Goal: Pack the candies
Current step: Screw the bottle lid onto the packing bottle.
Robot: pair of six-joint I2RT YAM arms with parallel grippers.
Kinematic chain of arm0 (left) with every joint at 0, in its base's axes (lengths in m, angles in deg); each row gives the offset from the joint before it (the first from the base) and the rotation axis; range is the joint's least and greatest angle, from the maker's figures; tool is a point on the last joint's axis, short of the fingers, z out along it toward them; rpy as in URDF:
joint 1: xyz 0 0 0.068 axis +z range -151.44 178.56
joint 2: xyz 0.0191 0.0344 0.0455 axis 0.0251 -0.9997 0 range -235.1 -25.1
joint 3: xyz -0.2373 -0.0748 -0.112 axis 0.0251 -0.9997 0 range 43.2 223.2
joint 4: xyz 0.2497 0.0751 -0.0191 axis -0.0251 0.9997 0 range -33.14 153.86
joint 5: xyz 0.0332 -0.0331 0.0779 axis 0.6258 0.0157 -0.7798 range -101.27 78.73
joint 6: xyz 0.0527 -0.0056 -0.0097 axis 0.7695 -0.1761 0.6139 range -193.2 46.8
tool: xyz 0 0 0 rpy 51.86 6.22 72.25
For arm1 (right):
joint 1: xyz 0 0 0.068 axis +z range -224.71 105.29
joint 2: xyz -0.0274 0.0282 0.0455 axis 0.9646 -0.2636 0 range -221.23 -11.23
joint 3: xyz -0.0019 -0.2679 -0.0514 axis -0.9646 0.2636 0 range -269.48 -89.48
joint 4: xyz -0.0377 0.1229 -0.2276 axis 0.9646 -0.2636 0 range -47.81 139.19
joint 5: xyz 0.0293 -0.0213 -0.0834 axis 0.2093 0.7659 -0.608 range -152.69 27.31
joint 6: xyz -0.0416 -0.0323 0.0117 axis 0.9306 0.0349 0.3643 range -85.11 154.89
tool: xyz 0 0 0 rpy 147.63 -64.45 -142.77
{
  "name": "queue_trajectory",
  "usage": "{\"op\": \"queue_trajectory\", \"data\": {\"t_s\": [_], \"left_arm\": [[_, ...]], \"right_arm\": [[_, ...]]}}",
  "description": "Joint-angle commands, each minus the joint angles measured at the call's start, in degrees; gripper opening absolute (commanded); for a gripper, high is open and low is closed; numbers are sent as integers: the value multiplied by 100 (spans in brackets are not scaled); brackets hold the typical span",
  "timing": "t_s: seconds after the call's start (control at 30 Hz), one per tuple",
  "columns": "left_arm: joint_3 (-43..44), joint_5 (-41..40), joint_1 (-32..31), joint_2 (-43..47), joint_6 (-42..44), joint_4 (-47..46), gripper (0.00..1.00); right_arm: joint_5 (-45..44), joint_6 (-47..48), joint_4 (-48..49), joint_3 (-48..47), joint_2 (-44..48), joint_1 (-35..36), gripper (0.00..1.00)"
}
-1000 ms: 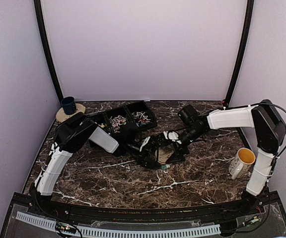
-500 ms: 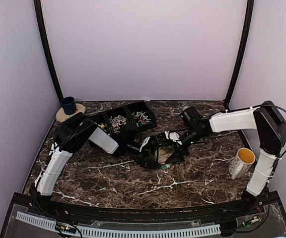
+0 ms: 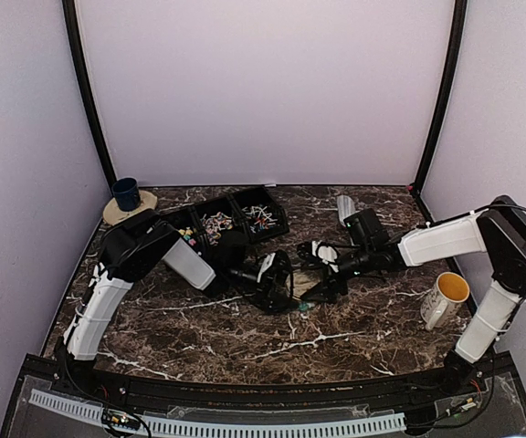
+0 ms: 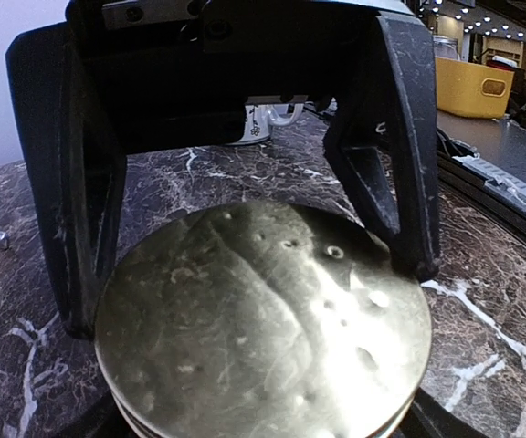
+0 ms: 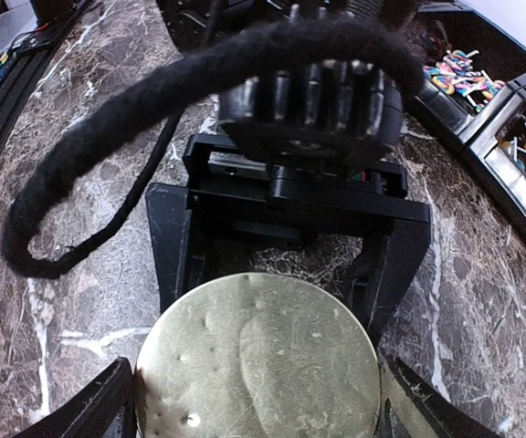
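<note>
Left claw (image 4: 249, 292) clamps lid (image 4: 263, 347); right claw (image 5: 258, 415) grips it too; candies (image 5: 459, 73) fill tray (image 3: 279, 217).

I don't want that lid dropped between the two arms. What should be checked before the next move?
1. Left gripper has a finger on each side of the round lid: ok.
2. Right gripper grips the lid as well: ok; its fingers close on the rim.
3. What sits under the lid: cannot tell; the lid fills both wrist views.
4. Candies lie in the compartments of the black tray: ok.
5. Black cable is apart from the lid: ok.
</note>
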Motion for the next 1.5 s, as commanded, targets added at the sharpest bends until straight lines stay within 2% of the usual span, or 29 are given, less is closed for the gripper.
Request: {"op": "queue_trajectory", "data": {"t_s": [0.0, 0.37, 0.63, 0.8, 1.07, 1.23, 1.37, 1.47], "left_arm": [[-517, -1782, 9, -529, -489, 1142, 78], [-820, -3445, -82, -161, -1379, 924, 78], [-782, -3907, -274, -152, -1363, 957, 79], [-742, -3833, -273, -183, -1383, 942, 79], [-731, -3632, -263, -193, -1336, 911, 80], [-736, -3372, -225, -201, -1291, 869, 80], [-769, -2657, -148, -201, -1042, 811, 80], [-821, -1775, -114, -191, -716, 807, 80]], "right_arm": [[-589, -1076, 662, 372, 15, 151, 83], [-1852, -2289, 1801, 723, 36, 486, 84], [-2684, -2873, 2201, 745, 37, 736, 85], [-2764, -2959, 1960, 569, 153, 773, 87], [-2645, -2833, 1493, 582, 623, 777, 98], [-2563, -2518, 1189, 717, 979, 769, 97], [-2552, -1860, 873, 901, 1293, 701, 98], [-2021, -1132, 534, 975, 1580, 442, 98]]}}
